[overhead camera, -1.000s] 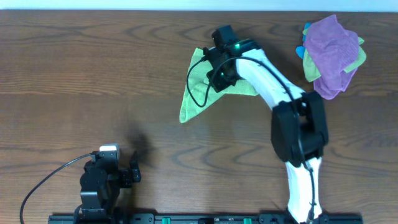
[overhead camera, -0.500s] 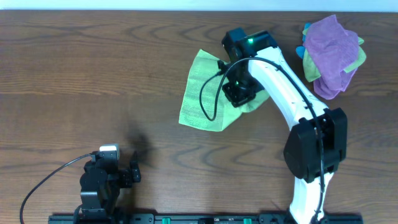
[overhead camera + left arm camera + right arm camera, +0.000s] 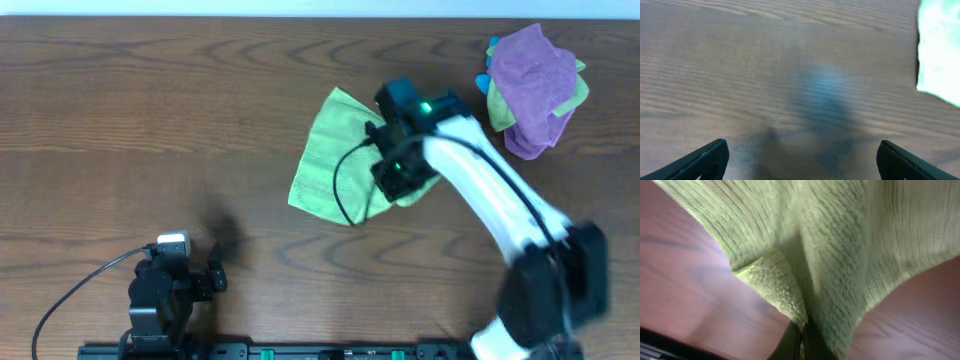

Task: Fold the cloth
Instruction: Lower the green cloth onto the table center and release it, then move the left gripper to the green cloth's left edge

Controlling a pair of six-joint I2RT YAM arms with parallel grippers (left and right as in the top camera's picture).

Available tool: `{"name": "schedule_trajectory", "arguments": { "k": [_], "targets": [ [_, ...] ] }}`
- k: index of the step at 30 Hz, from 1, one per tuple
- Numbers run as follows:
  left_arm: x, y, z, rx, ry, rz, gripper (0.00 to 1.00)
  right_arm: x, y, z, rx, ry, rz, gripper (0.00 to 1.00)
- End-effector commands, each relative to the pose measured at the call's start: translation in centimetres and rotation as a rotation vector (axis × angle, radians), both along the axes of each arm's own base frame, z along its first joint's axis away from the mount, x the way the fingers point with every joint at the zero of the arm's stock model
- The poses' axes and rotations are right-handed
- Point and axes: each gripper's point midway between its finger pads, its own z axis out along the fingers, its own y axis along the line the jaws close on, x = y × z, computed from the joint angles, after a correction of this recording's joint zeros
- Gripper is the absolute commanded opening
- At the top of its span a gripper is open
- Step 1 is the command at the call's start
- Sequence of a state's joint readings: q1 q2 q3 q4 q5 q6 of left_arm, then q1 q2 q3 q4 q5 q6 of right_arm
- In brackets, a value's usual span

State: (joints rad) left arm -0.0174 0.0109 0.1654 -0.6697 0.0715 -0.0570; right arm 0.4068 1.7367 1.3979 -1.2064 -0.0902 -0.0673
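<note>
At the near-left edge of the table (image 3: 150, 120) the left claw (image 3: 213, 277) sat low, well apart from the cloth. In its wrist view the claw (image 3: 802, 147) was spread wide, its fingertips (image 3: 715, 152) over plain wood.

Right of centre, toward the far side, the cloth (image 3: 325, 160) lay partly spread on the table. Its left part was flat and its right edge was gathered up at the right claw (image 3: 400, 178). That claw stood over the cloth's right edge, pressed together on a fold of it. In the wrist view the fingers (image 3: 789, 342) met at the bottom of the frame, pinching a ridge of the cloth (image 3: 840, 255) that draped away from the pinch in folds. A black cable (image 3: 345, 190) looped across the cloth's near part.

At the far right, well apart from the claw, a purple cloth (image 3: 530, 80) lay bunched on a light green cloth (image 3: 577, 95).
</note>
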Motion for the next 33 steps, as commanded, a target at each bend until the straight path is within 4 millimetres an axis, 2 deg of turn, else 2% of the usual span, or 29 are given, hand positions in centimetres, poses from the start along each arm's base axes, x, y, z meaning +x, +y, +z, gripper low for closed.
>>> {"name": "schedule_trajectory", "arguments": {
  "k": [1, 5, 6, 7, 8, 11, 12, 17, 21, 26, 33],
  "targets": [
    [-0.2, -0.2, -0.3, -0.061, 0.012, 0.03, 0.95, -2.5, -0.6, -0.5, 0.068, 0.008, -0.042, 0.01],
    [-0.1, -0.2, -0.3, -0.144, 0.015, 0.085, 0.96, -5.3, -2.6, -3.9, 0.058, 0.035, -0.123, 0.02],
    [-0.2, -0.2, -0.3, -0.17, 0.017, 0.103, 0.96, -6.1, -3.1, -4.9, 0.053, 0.048, -0.15, 0.08],
    [-0.2, -0.2, -0.3, -0.202, 0.018, 0.125, 0.95, -6.9, -3.5, -6.2, 0.051, 0.064, -0.18, 0.28],
    [-0.2, -0.2, -0.3, -0.224, 0.019, 0.14, 0.96, -7.3, -3.3, -6.9, 0.067, 0.071, -0.204, 0.54],
    [-0.2, -0.2, -0.3, -0.275, 0.022, 0.175, 0.95, -7.8, -2.3, -8.0, 0.139, 0.091, -0.293, 0.9],
    [-0.2, -0.4, -0.3, -0.287, 0.023, 0.173, 0.95, -7.8, -1.9, -7.9, 0.161, 0.096, -0.316, 0.98],
    [-0.5, -3.3, 0.1, -0.383, 0.051, 0.036, 0.96, -7.2, -0.1, -5.5, 0.279, 0.053, -0.365, 0.99],
    [-0.8, -3.5, 0.4, -0.426, 0.087, 0.055, 0.96, -7.2, -0.1, -2.3, 0.341, -0.03, -0.405, 0.99],
    [-0.7, -3.7, 2.0, -0.428, 0.158, 0.061, 0.96, -8.8, -0.7, 2.3, 0.426, -0.13, -0.465, 0.98],
    [0.0, -4.9, 3.6, -0.409, 0.404, 0.004, 0.96, -11.1, -1.7, 6.0, 0.52, -0.224, -0.558, 0.93]
  ]
}}
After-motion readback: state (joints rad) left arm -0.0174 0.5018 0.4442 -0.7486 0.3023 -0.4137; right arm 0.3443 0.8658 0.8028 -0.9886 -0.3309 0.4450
